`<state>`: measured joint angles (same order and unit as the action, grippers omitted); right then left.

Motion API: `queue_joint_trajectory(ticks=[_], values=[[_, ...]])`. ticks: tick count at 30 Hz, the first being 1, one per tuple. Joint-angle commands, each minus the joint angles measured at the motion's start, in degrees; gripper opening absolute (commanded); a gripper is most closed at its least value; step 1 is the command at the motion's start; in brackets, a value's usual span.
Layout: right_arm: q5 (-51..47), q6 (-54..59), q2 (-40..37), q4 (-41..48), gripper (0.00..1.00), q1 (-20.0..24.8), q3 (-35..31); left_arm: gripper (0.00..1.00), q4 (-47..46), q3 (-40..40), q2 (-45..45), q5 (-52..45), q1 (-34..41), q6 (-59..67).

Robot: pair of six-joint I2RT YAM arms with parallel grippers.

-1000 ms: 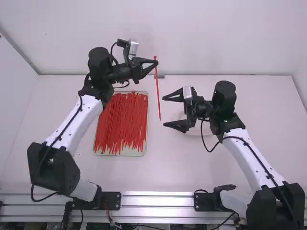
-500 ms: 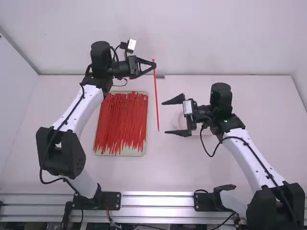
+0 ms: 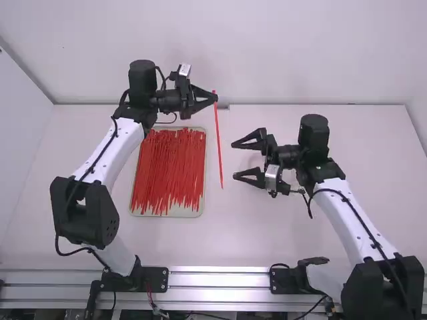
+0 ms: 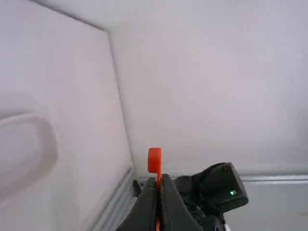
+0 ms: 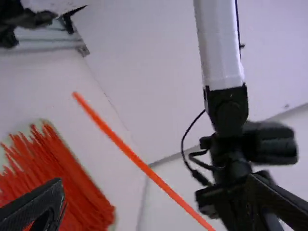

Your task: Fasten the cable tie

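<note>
You're at the handover step: your left fingers [image 3: 204, 97] pinch the cable tie [image 3: 218, 140] by its head, holding it roughly level beside the tray [image 3: 136, 212]. Your right fingers [image 3: 247, 139] gape open near its tail; next, I'd grasp the tail for threading.

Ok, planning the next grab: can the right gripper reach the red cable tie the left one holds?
Probably yes: the right gripper is open beside the held cable tie, with nothing between them.
</note>
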<state>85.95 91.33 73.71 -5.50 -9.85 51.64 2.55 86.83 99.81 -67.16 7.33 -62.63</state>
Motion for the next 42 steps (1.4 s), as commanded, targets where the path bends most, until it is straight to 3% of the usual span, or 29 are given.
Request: queue_joint_trajectory(ticks=[1,8,10,12,14,16,19,26,42], values=[[3.4,12.3,0.0,0.0,0.99,0.4,1.9,0.02,-0.6,1.6,-0.3,-3.4,0.3,-2.6],[3.4,21.0,0.0,-0.1,0.95,-3.2,1.9,0.02,-2.0,1.6,-0.3,-0.8,1.8,-3.9],[3.5,24.4,0.0,-0.3,0.83,-4.6,1.9,0.02,-1.4,1.6,-0.3,-0.9,2.6,-3.9],[3.4,25.8,0.0,-0.3,0.79,-5.1,1.9,0.02,-1.6,1.6,-0.3,-0.9,2.9,-3.5],[3.4,27.1,0.0,-0.3,0.66,-5.6,1.9,0.02,-2.1,1.6,-0.3,-1.0,3.3,-3.6],[3.5,27.2,0.0,-0.3,0.62,-5.5,1.9,0.02,-2.1,1.6,-0.3,-1.0,3.6,-3.5],[3.4,27.2,0.0,-0.2,0.44,-5.7,1.9,0.02,-2.4,1.6,-0.3,-0.9,3.6,-3.5],[3.5,26.8,0.0,-1.5,0.23,-4.7,1.9,0.02,-2.3,1.6,-0.3,-0.7,3.7,-3.6],[2.3,26.6,0.0,-2.2,0.20,-3.6,1.9,0.02,-2.1,1.6,-0.3,3.2,4.0,-3.6]])
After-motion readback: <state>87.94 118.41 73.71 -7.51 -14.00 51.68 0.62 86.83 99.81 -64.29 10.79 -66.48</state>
